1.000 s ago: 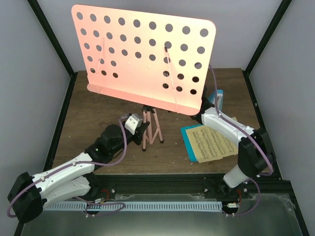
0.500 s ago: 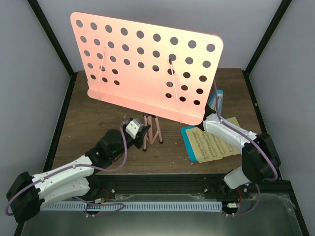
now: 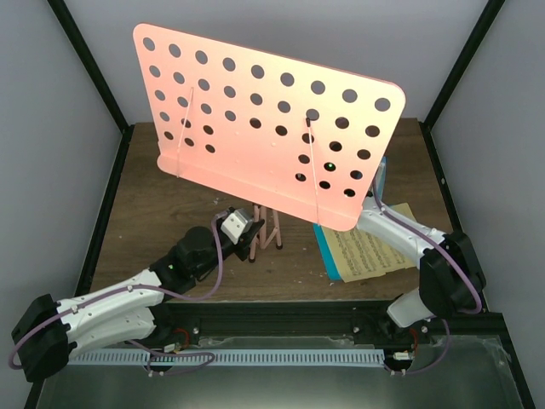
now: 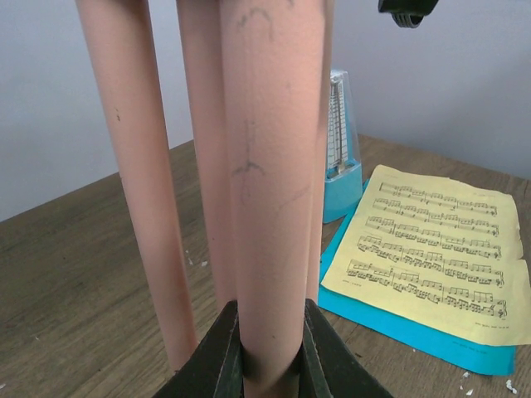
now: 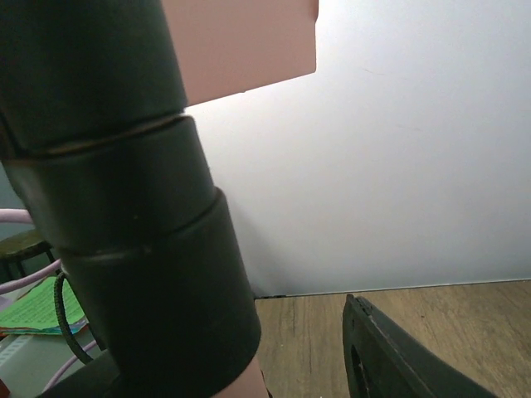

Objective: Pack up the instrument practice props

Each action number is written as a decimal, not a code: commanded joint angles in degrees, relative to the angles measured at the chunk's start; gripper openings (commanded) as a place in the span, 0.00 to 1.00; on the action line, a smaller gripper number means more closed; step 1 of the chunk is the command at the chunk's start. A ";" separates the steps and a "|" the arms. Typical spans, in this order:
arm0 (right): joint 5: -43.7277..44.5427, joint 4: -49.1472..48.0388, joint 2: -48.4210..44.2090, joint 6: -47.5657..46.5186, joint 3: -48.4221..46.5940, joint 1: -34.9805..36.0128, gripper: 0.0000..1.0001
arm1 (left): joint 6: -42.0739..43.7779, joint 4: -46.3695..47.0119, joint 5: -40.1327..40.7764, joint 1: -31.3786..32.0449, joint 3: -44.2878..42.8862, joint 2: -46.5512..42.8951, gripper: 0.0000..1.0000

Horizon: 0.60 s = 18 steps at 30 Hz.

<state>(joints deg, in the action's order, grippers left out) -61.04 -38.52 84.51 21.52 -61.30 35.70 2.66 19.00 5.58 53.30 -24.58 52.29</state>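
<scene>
Gripping one pink leg of the music stand (image 3: 255, 128), the left gripper (image 4: 270, 365) is clamped tight; the stand is unfolded mid-table, desk tilted. Right gripper (image 5: 274, 369) sits up under the desk, fingers apart. Music sheets (image 3: 375, 251) and metronome (image 4: 338, 149) sit loose at right, so nothing looks packed yet.

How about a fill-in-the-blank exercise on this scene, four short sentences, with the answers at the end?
1. The left gripper is shut on a pink tube of the music ____.
2. The yellow music sheet lies on top of a sheet coloured ____.
3. The metronome stands ____ on the table, beside the sheets.
4. The pink desk is punched with round ____.

Missing words: stand; blue; upright; holes.
</scene>
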 commanded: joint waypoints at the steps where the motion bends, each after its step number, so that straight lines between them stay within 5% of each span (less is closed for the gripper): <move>1: 1.09 -0.62 -2.16 0.07 -3.88 -0.44 0.50 | 1.04 -6.87 0.45 -0.04 1.14 0.93 0.00; 15: -0.72 1.69 -3.26 -0.20 -5.50 -0.46 0.57 | 0.43 -7.41 0.63 -0.01 0.37 0.88 0.00; 18: -0.09 2.46 -3.37 -0.30 -5.94 -0.46 0.50 | 0.42 -7.27 0.67 -0.04 0.34 0.88 0.00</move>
<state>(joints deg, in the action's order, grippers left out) -61.73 -35.46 82.96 21.30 -64.29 35.33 2.17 18.74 5.93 53.30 -24.71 52.27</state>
